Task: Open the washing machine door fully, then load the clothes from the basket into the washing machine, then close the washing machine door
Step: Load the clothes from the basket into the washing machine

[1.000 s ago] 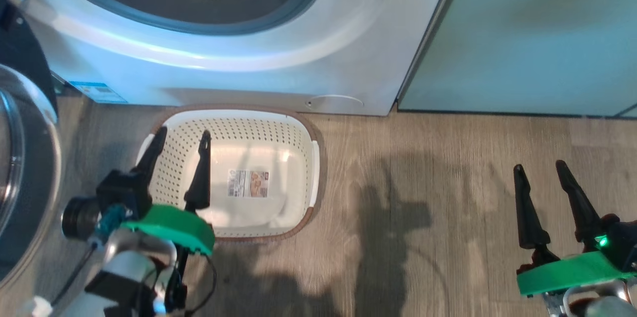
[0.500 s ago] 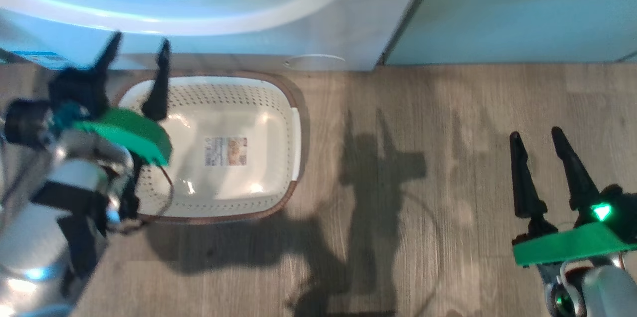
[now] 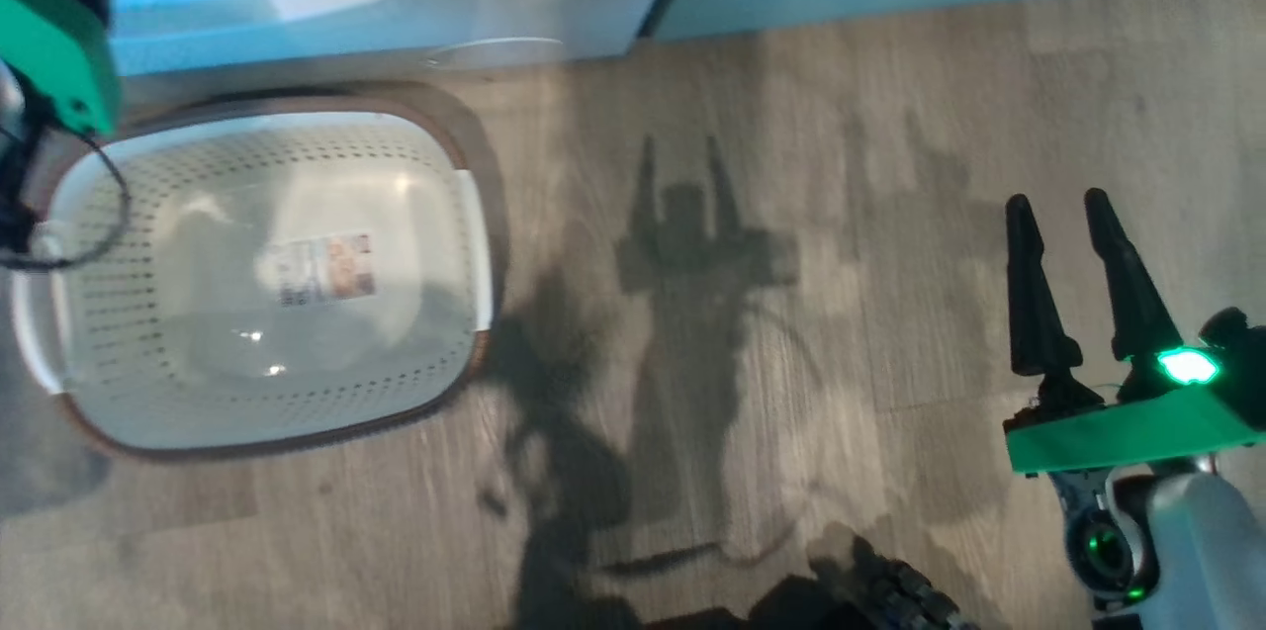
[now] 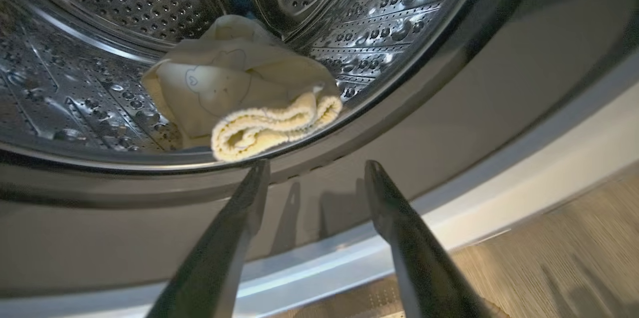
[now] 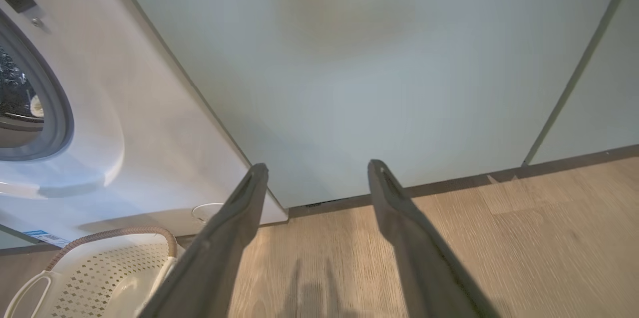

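Nearest us, the right gripper (image 3: 1058, 202) w/ two long dark fingers on a green mount hovers over the grey-brown wood-plank floor (image 3: 791, 333) at lower right of head view, jaws spread wide, nothing btwn them. Further left on the floor sits the small rectangular cream-white perforated plastic basket (image 3: 297, 131) w/ brown rim, base label showing, just in front of the white front-loading washing machine (image 5: 125, 83). We see the left gripper (image 4: 317, 163) up at the machine's grey-rimmed opening, jaws also apart, holding nothing. Beyond its tips the soft pale yellow clothes (image 4: 234, 93) lie inside the steel drum (image 4: 75, 83), near the front lip. Pale teal cabinets (image 5: 349, 58) stand beside the machine, on our right.
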Robot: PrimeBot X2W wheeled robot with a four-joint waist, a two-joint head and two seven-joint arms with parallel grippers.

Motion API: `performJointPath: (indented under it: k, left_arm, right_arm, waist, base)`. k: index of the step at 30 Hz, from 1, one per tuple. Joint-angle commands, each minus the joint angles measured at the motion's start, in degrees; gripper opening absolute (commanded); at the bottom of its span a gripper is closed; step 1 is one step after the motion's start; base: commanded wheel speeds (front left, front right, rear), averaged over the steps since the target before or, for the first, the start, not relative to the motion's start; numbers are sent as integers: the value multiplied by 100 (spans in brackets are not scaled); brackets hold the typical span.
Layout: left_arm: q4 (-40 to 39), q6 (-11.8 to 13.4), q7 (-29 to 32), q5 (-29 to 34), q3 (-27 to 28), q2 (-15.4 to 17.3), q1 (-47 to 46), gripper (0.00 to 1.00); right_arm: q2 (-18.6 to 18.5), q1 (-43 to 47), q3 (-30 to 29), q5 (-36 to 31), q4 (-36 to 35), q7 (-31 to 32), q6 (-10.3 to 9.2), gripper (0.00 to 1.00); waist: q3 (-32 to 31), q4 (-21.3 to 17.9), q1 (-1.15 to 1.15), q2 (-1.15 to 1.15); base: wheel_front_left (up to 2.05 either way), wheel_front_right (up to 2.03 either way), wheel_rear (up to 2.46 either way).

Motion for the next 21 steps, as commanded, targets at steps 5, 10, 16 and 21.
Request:
performJointPath:
  k: [5,10,16,21]
  left_arm:
    - [-33,-262,554,146,168,747,-795,100]
    - [101,-546,1058,304,-32,1004,-1379,100]
    - [395,-835,1579,560,-317,1235,-1981,100]
    - [727,-967,1892,682,-503,1359,-2280,100]
  right_arm:
    - [-70,-101,224,278,-146,-54,-16,100]
    - [-70,-142,320,438,-132,-54,-16,100]
    - [-70,-187,450,588,-123,-54,-16,100]
    - [-70,-173,502,672,-98,-54,-16,100]
  waist:
    - [324,-436,-1,0]
    - [436,-609,-1,0]
    - [534,-781,-1,0]
    - [572,-885,-1,0]
  base:
    - [0,0,0]
    - [0,0,0]
    - [0,0,0]
    - [0,0,0]
